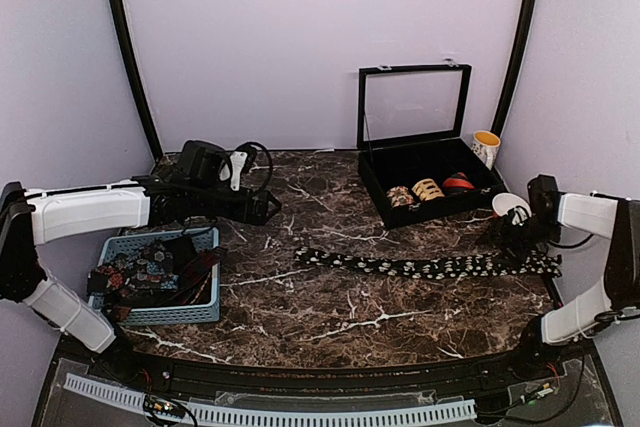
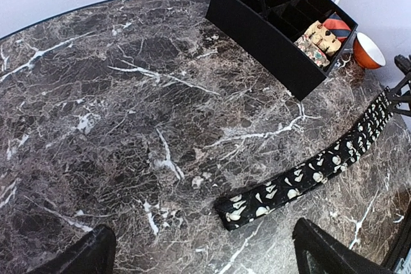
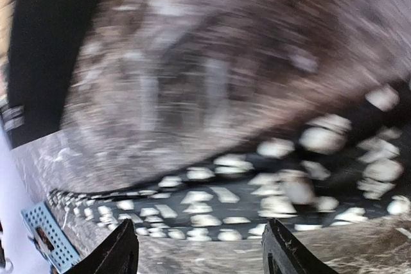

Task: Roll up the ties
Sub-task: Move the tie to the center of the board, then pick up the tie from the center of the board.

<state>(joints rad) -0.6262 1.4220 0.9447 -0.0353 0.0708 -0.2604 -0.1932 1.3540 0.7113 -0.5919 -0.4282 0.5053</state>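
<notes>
1. A long black necktie with small white prints [image 1: 430, 266] lies flat and unrolled on the dark brown marble-patterned table [image 1: 330, 322]. It runs left to right in front of the case, from mid-table to the right edge.
2. The right gripper [image 1: 515, 235] hangs over the right end of this necktie. In the blurred right wrist view its two fingers stand apart with nothing seen between them, so it is released. Whether a finger touches the fabric cannot be told.
3. The left gripper [image 1: 262, 209] is held out over bare marble at the left rear. It is well apart from the necktie's left end, and its jaws are spread wide and empty.
4. A blue slotted plastic basket [image 1: 200, 313] sits at the near left. It holds a loose heap of black ties with multicoloured prints [image 1: 145, 269].
5. A black compartment case [image 2: 263, 40] stands at the right rear, with its glass lid upright.
6. Tan-patterned coiled ties [image 2: 321, 38] sit side by side in its front compartments, and a red coiled tie [image 2: 338, 27] sits just beside them.
7. An orange bowl with a white inside [image 2: 367, 51] rests just right of the case.
8. A white mug with a yellow rim [image 1: 486, 147] stands behind the case's right corner.
</notes>
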